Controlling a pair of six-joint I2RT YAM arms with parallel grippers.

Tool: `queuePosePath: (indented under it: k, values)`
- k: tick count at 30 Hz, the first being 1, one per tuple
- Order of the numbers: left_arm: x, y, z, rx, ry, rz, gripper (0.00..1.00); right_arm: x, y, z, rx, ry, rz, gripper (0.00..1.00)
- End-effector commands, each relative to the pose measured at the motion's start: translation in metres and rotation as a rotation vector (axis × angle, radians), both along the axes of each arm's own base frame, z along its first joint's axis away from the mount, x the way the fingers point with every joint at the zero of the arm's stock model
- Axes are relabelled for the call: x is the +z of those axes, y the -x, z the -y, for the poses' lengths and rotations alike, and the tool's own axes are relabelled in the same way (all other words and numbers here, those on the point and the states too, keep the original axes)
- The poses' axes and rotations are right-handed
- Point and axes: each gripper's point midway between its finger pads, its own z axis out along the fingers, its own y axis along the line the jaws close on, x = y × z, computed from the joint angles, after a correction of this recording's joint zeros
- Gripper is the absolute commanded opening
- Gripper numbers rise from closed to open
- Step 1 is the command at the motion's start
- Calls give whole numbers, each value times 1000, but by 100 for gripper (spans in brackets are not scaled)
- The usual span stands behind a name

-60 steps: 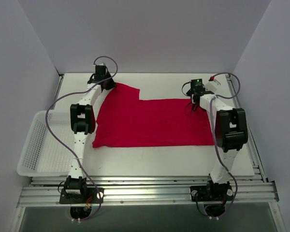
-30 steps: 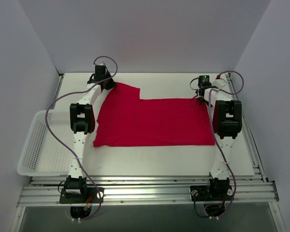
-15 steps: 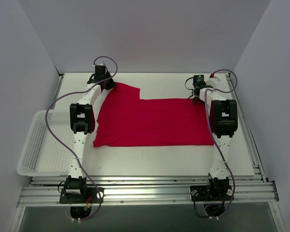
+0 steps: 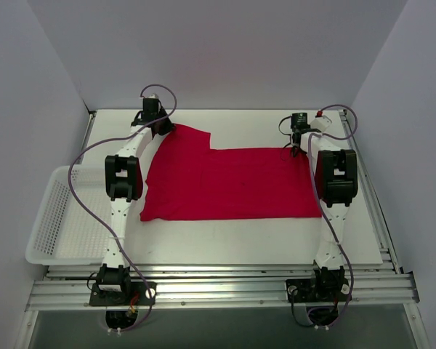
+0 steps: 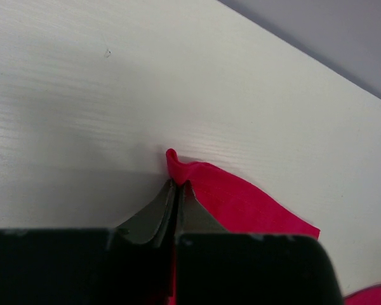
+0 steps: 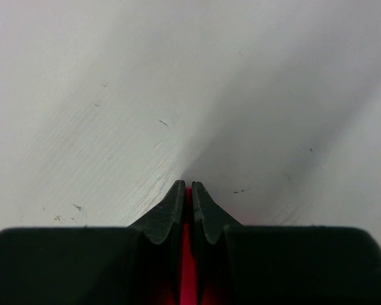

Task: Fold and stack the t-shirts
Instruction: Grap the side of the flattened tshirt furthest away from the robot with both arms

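Now the shirt point(image 4: 225, 185) lies flat on the table point(image 4: 225, 243), left gripper point(image 5: 177, 185) pinching its far-left corner, right gripper point(image 6: 185, 187) its far-right. First fold seems in hand; next, likely lift both evenly and carry them nearward.

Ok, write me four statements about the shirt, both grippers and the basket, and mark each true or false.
1. The red t-shirt lies spread flat on the table. True.
2. The left gripper hangs open above the shirt. False: it is shut on the shirt's far left corner.
3. The right gripper is shut on red cloth at the shirt's far right corner. True.
4. The shirt sits inside the white mesh basket. False: it lies on the table, to the basket's right.
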Motion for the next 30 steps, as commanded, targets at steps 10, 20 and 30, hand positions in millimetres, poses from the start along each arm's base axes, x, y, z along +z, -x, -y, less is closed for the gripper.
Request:
queuePosePath:
  k: [10, 20, 30]
  values:
    - [-7, 18, -7, -35, -17, -30, 2, 31, -3, 11, -8, -14, 52, 0]
    - [70, 19, -7, -125, -56, 121, 2, 56, -6, 2, 23, -60, 117, 0]
    - [122, 46, -14, -155, -118, 195, 2, 73, 8, -4, 40, -91, 153, 0]
